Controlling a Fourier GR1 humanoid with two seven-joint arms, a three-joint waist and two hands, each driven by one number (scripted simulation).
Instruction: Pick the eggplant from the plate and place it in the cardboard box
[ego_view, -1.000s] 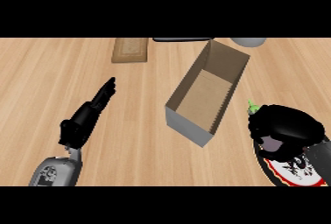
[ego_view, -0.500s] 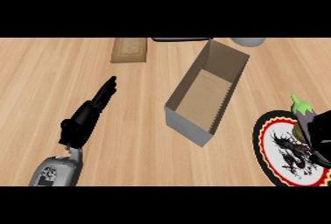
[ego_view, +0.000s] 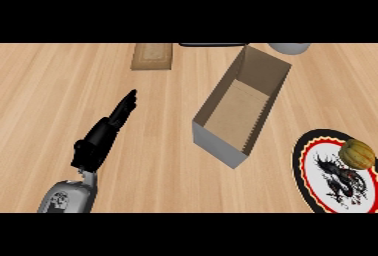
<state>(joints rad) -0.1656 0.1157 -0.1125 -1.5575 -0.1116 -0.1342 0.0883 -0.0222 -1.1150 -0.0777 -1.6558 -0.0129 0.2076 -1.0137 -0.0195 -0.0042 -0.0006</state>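
Right hand and eggplant gone from view above the plate; left hand unmoved.

Half a second ago the right hand hung over the round black-rimmed plate (ego_view: 299, 162) with the eggplant's green stem showing; now neither shows, so where the eggplant is cannot be told. A round tan-orange ribbed thing (ego_view: 358, 153) lies bare on the plate's upper edge. The open brown cardboard box (ego_view: 218, 145) stands left of the plate, as before. The black left hand (ego_view: 103, 135) rests on the pale wooden counter (ego_view: 52, 90), fingers straight and pressed together, apart from the box.
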